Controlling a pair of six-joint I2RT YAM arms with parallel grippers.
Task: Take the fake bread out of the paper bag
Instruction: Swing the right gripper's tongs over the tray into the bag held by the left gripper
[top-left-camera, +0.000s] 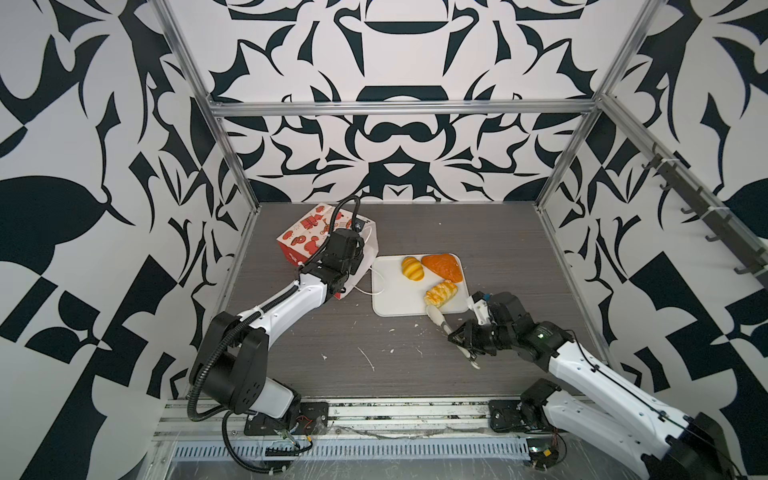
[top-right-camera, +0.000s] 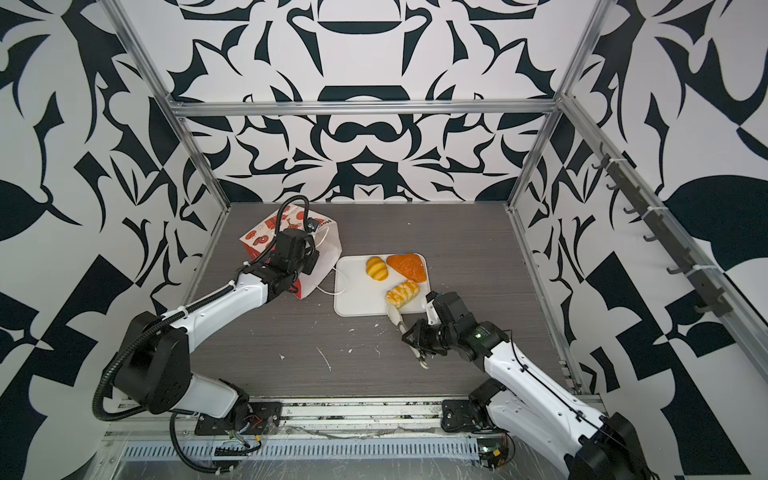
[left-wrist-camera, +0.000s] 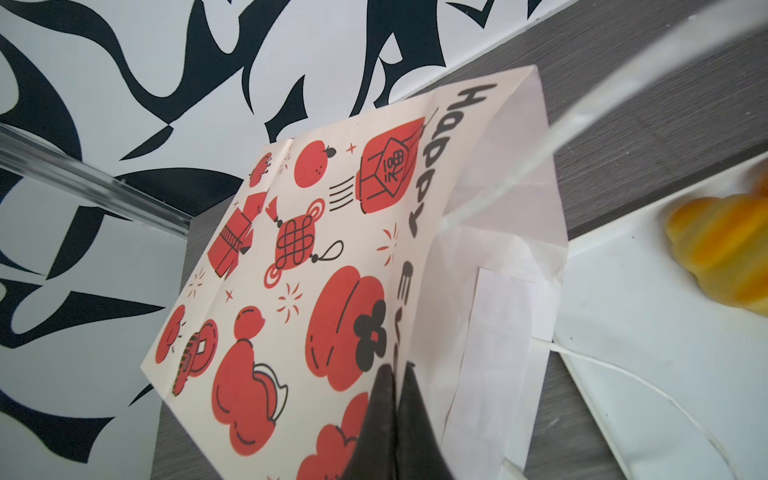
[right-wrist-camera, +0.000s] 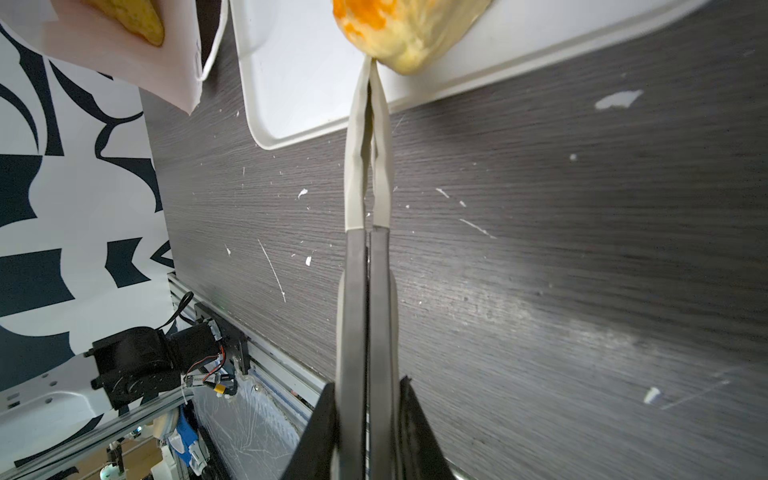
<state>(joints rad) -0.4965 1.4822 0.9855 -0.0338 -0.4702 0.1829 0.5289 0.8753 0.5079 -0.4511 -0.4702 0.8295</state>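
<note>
The left gripper (left-wrist-camera: 395, 368) pinches the paper bag (left-wrist-camera: 316, 257), seemingly to tip it, while the right gripper (right-wrist-camera: 368, 382) clamps tongs (right-wrist-camera: 357, 166) touching the glazed pastry (right-wrist-camera: 407, 37).

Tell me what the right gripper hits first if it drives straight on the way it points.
The glazed pastry on the white tray. The right gripper is shut on tongs that point at its near end, and their tips look to be against it, though contact is hard to confirm.

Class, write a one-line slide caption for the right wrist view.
Right gripper holds closed tongs, tips at the glazed pastry on the white tray.
</note>
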